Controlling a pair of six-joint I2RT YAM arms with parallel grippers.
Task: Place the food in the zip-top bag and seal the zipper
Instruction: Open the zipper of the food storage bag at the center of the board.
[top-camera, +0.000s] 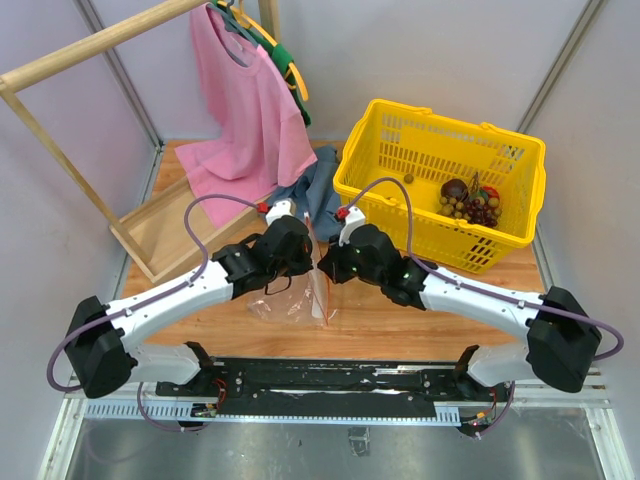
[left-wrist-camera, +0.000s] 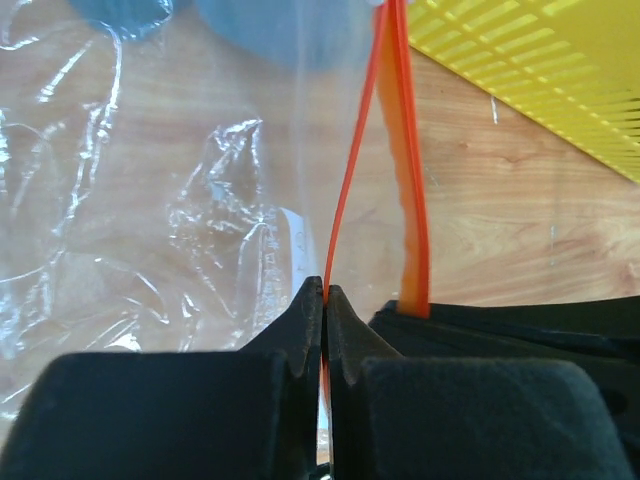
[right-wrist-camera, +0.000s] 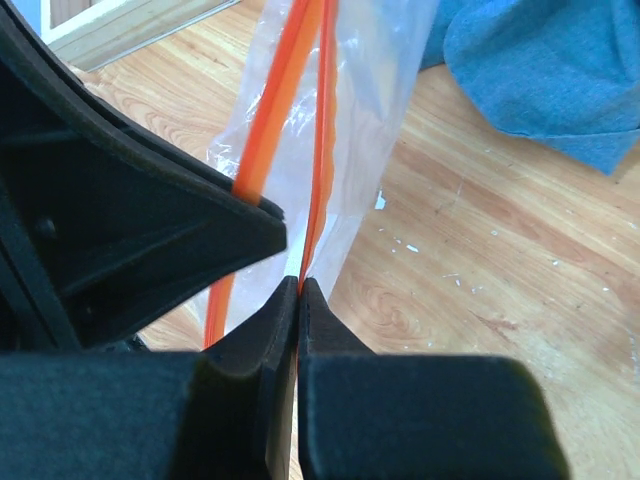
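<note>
Top view
- Yellow basket (top-camera: 441, 113) at the far right of the table (top-camera: 420, 318) holds all the food: red round fruit (top-camera: 454, 189), grape bunch (top-camera: 486, 211) and tan-yellow cluster (top-camera: 457, 208), packed together in its right half
- Zip-top bag (top-camera: 283, 306) is mid-table near the front edge, its lower part crumpled on the wood, its mouth raised between the two arms
- Left gripper (top-camera: 311, 260) and right gripper (top-camera: 328, 266) meet tip to tip at the zipper (top-camera: 324, 298)
- Pink shirt (top-camera: 245, 105) hangs at the back, blue cloth (top-camera: 318, 190) just left of the basket, wooden tray (top-camera: 160, 232) at far left

Left wrist view
- Left jaws are pressed together on one thin lip of the zipper
- The other lip runs apart from it on the right, down to a black gripper body
- Through the clear film only the wood and the blue cloth show

Right wrist view
- Right jaws are closed tight on one lip of the zipper
- The second lip angles left to the other gripper's black body
- The bag hangs upright above the wood
</note>
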